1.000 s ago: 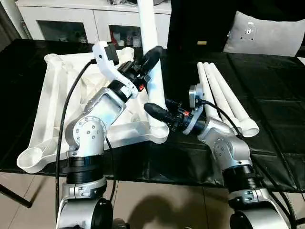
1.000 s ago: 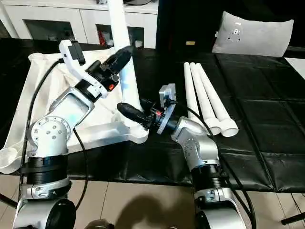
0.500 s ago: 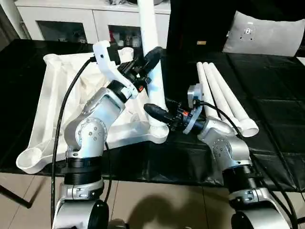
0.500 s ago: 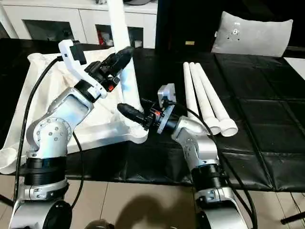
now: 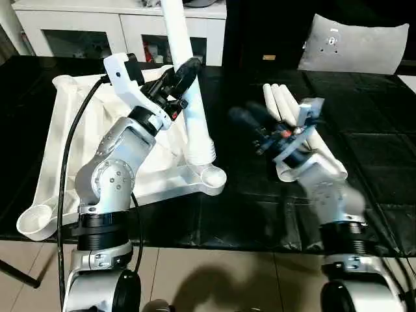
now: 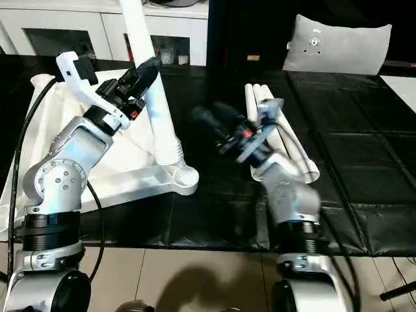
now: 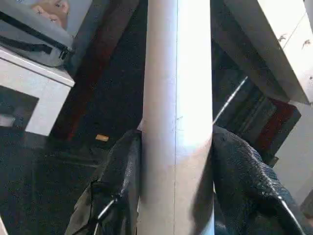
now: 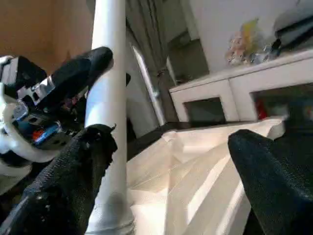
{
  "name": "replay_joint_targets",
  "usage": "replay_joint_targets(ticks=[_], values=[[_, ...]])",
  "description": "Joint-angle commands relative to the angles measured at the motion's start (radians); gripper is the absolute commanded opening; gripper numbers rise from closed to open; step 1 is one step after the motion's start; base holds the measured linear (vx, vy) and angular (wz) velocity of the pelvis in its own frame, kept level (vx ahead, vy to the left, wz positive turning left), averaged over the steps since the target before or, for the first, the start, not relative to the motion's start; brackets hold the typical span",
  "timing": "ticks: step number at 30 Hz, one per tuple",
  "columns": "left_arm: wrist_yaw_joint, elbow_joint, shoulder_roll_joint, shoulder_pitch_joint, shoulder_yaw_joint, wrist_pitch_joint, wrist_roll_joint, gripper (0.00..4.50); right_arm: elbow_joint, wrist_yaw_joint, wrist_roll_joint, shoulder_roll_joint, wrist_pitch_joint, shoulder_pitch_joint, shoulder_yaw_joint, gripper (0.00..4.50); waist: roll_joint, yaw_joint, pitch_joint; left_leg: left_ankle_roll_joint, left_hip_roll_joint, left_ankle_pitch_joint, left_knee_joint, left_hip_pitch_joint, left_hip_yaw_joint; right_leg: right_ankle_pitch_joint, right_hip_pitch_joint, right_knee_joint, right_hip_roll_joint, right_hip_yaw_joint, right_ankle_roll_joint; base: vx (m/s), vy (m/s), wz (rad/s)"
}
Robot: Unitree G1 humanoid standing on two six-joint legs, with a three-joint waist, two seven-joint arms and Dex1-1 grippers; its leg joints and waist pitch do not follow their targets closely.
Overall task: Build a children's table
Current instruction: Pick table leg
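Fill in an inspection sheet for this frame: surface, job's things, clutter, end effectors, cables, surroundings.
Surface: black tabletop, dark covering.
Job's things: white ribbed plastic table top lying underside up; one long white tapered leg standing tilted at its near corner socket; three spare white legs lying side by side.
Clutter: nothing seen.
End effectors: left end effector shut on the standing leg; right end effector open, off the leg.
Cables: black cable along left arm.
Surroundings: white glass-door cabinet, grey cushion.

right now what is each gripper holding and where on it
The left gripper clamps the upright table leg partway up its shaft, above the corner socket. The right gripper is open, holding nothing.
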State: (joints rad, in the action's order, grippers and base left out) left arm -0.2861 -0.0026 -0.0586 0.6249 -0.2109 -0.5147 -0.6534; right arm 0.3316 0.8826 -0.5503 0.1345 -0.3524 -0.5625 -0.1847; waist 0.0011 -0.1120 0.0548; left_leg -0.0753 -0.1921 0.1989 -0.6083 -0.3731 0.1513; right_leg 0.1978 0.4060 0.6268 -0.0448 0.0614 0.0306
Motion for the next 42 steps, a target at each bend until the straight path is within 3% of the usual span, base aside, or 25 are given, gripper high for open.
replay_joint_targets(ticks=[1,3,7,13,18,19,23,32,33,35,36,42], values=[[-0.017,-0.015,-0.007,0.008,0.004,-0.005,-0.009,1.82,-0.038,0.013,-0.021,0.021,-0.067,-0.002,0.009,4.15,0.003,0.0,-0.072,0.038,-0.03,0.038,0.063,0.005,-0.002,0.021,-0.072,-0.066,-0.082,-0.049,0.188,0.0,0.0,0.0],[-0.041,-0.024,-0.015,0.008,0.004,-0.023,-0.033,1.82,-0.078,0.051,-0.05,0.056,-0.131,0.016,0.027,4.15,0.005,-0.002,-0.073,0.04,-0.03,0.036,0.062,0.004,-0.002,0.017,-0.072,-0.064,-0.083,-0.049,0.187,0.0,0.0,0.0],[-0.124,-0.054,-0.046,-0.001,0.023,-0.07,-0.085,1.82,-0.121,0.123,-0.051,0.112,-0.168,0.037,0.073,4.15,0.005,-0.004,-0.072,0.035,-0.028,0.046,0.062,0.003,-0.001,0.04,-0.071,-0.068,-0.084,-0.048,0.189,0.0,0.0,0.0],[-0.335,-0.079,-0.119,0.003,0.085,-0.068,-0.105,1.82,-0.136,0.269,-0.055,0.185,-0.194,0.006,0.123,4.15,0.0,-0.004,-0.07,0.036,-0.031,0.054,0.062,0.004,0.0,0.068,-0.07,-0.068,-0.085,-0.049,0.192,0.0,0.0,0.0],[-0.439,-0.076,-0.149,0.021,0.104,-0.086,-0.136,1.82,-0.151,0.35,-0.072,0.229,-0.225,-0.026,0.161,4.15,0.001,-0.004,-0.07,0.038,-0.031,0.052,0.062,0.006,0.0,0.082,-0.07,-0.068,-0.084,-0.049,0.189,0.0,0.0,0.0],[-0.45,-0.076,-0.153,0.022,0.108,-0.089,-0.139,1.82,-0.151,0.36,-0.074,0.233,-0.227,-0.03,0.165,4.15,-0.004,-0.004,-0.07,0.041,-0.03,0.052,0.062,0.005,0.001,0.08,-0.07,-0.067,-0.084,-0.048,0.193,0.0,0.0,0.0],[-0.513,-0.08,-0.159,0.028,0.134,-0.093,-0.155,1.82,-0.117,0.387,-0.054,0.234,-0.213,-0.064,0.185,4.15,-0.002,-0.004,-0.07,0.038,-0.031,0.052,0.061,0.007,0.002,0.087,-0.068,-0.067,-0.084,-0.048,0.198,0.0,0.0,0.0],[-0.545,-0.07,-0.138,0.033,0.168,-0.078,-0.145,1.82,-0.09,0.416,-0.047,0.228,-0.212,-0.09,0.214,4.15,-0.003,-0.006,-0.073,0.04,-0.031,0.036,0.059,0.004,0.002,0.042,-0.072,-0.062,-0.085,-0.048,0.211,0.0,0.0,0.0],[-0.547,-0.067,-0.134,0.035,0.172,-0.075,-0.141,1.82,-0.087,0.421,-0.045,0.227,-0.212,-0.092,0.223,3.87,-0.003,-0.006,-0.073,0.041,-0.031,0.038,0.059,0.004,0.002,0.042,-0.073,-0.062,-0.085,-0.048,0.211,0.0,0.0,0.0],[-0.549,-0.065,-0.131,0.035,0.174,-0.073,-0.14,1.82,-0.082,0.425,-0.042,0.227,-0.21,-0.092,0.228,3.8,-0.003,-0.006,-0.073,0.041,-0.031,0.04,0.059,0.004,0.002,0.05,-0.072,-0.063,-0.084,-0.047,0.209,0.0,0.0,0.0],[-0.55,-0.062,-0.127,0.037,0.176,-0.071,-0.138,1.82,-0.079,0.426,-0.039,0.224,-0.208,-0.092,0.233,3.8,-0.01,-0.007,-0.073,0.043,-0.031,0.034,0.059,0.003,0.001,0.051,-0.074,-0.061,-0.086,-0.048,0.207,0.0,0.0,0.0],[-0.551,-0.053,-0.111,0.04,0.185,-0.062,-0.125,1.82,-0.075,0.447,-0.032,0.215,-0.206,-0.095,0.249,3.32,-0.007,-0.007,-0.074,0.047,-0.031,0.033,0.058,0.004,0.002,0.054,-0.072,-0.062,-0.085,-0.047,0.203,0.0,0.0,0.0]])
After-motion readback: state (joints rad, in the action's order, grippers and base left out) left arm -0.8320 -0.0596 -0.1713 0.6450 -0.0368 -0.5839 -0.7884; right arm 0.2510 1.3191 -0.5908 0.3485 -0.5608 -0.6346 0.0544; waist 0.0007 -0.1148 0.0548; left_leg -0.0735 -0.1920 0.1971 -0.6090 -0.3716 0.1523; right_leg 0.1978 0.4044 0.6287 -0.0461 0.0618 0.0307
